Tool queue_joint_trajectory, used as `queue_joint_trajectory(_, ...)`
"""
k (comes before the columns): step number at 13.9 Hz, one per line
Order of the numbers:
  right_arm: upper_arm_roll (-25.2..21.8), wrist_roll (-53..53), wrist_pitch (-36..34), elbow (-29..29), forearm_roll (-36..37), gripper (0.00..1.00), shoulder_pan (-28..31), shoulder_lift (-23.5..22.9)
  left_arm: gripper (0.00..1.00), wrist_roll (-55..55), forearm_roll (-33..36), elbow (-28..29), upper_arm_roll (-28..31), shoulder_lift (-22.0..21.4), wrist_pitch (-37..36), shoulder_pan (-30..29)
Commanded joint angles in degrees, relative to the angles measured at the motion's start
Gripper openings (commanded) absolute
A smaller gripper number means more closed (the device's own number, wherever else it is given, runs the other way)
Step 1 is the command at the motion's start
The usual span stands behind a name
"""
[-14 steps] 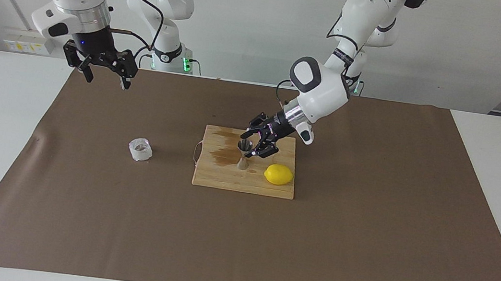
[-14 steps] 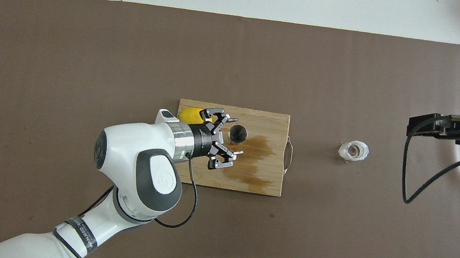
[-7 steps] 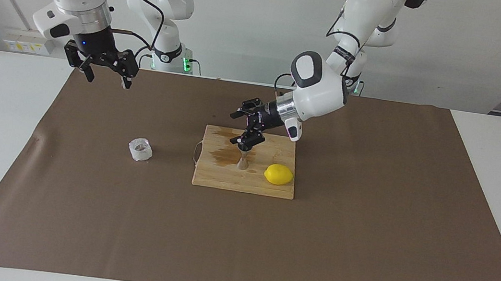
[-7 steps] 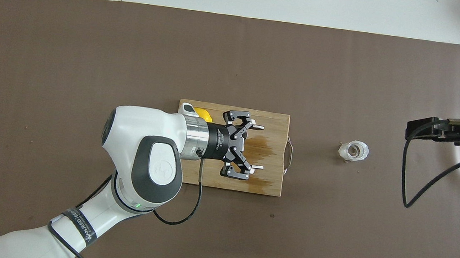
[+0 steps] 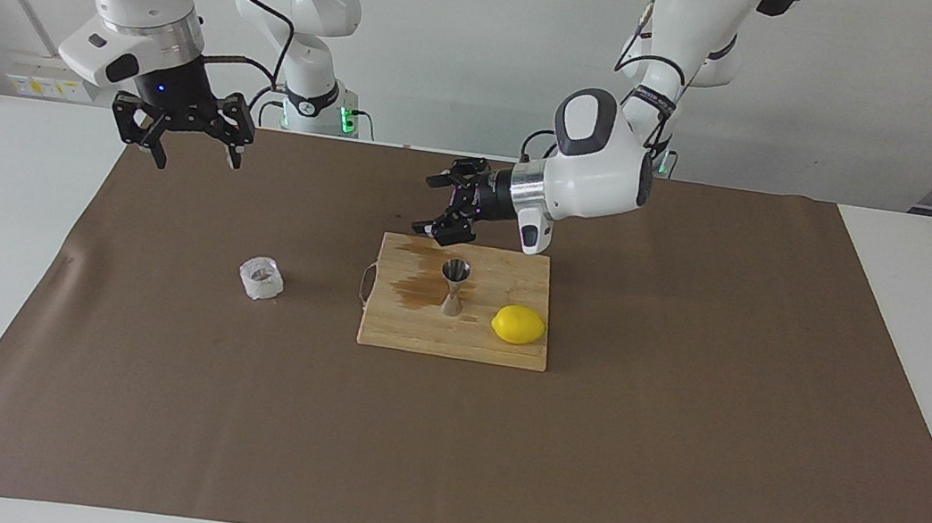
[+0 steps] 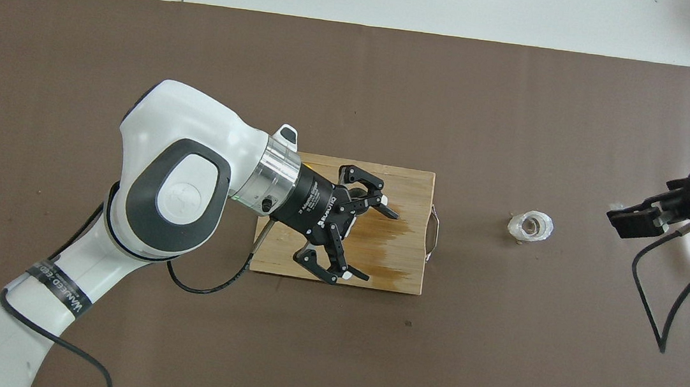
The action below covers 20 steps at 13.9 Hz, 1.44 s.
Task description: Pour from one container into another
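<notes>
The steel jigger (image 5: 454, 287) stands upright and alone on the wooden cutting board (image 5: 420, 338). My left gripper (image 5: 430, 205) hangs open and empty in the air above the board's edge, clear of the jigger. In the overhead view the left gripper (image 6: 377, 245) covers the jigger. The squat clear cup (image 5: 261, 278) stands on the brown mat toward the right arm's end, also seen from overhead (image 6: 530, 225). My right gripper (image 5: 193, 161) hovers open and empty over the mat's corner, well above the cup, and shows in the overhead view (image 6: 634, 221) beside the cup.
A yellow lemon (image 5: 518, 324) lies on the board beside the jigger, toward the left arm's end. A dark wet stain (image 5: 417, 289) spreads over the board (image 6: 413, 188) next to the jigger. A brown mat (image 5: 440, 456) covers the table.
My left gripper, which stood around the jigger's top, has lifted off it and drawn back toward the robots, leaving the jigger standing. The right gripper has turned slightly in place.
</notes>
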<state>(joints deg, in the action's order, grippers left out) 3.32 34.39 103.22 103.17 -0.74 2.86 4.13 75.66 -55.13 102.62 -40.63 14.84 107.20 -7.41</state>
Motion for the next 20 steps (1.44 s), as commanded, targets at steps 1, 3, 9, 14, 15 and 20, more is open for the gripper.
queue_joint_trajectory(1, 0.3, 18.4, 7.9, 9.6, -2.3, 1.00, 1.4, 4.3, 1.00, 0.6, 6.7, -4.1, -0.1, 0.2, -12.1, -3.0)
queue_joint_trajectory(3, 0.2, 30.9, 10.4, 12.4, -5.3, 1.00, 1.9, 3.6, 1.00, 0.2, 12.9, -6.9, -0.1, 0.3, -19.6, -4.7)
queue_joint_trajectory(9, 0.2, 64.5, 18.1, 19.2, -21.7, 1.00, 7.9, -5.4, 1.00, -19.4, 37.5, -10.3, 0.2, -1.1, -20.3, -6.4)
queue_joint_trajectory(14, 0.2, 72.6, 24.6, 25.5, -25.4, 1.00, 7.9, -6.9, 1.00, -39.4, 53.8, -10.3, 0.1, -4.1, -14.5, -6.4)
queue_joint_trajectory(15, 0.2, 75.5, 25.8, 25.7, -27.8, 1.00, 7.7, -8.1, 1.00, -45.4, 56.9, -10.3, 0.2, -4.7, -13.2, -6.5)
queue_joint_trajectory(20, 0.3, 83.0, 29.2, 25.7, -33.4, 1.00, 7.3, -12.0, 1.00, -53.6, 62.8, -10.3, 0.6, -10.4, -13.5, -8.5)
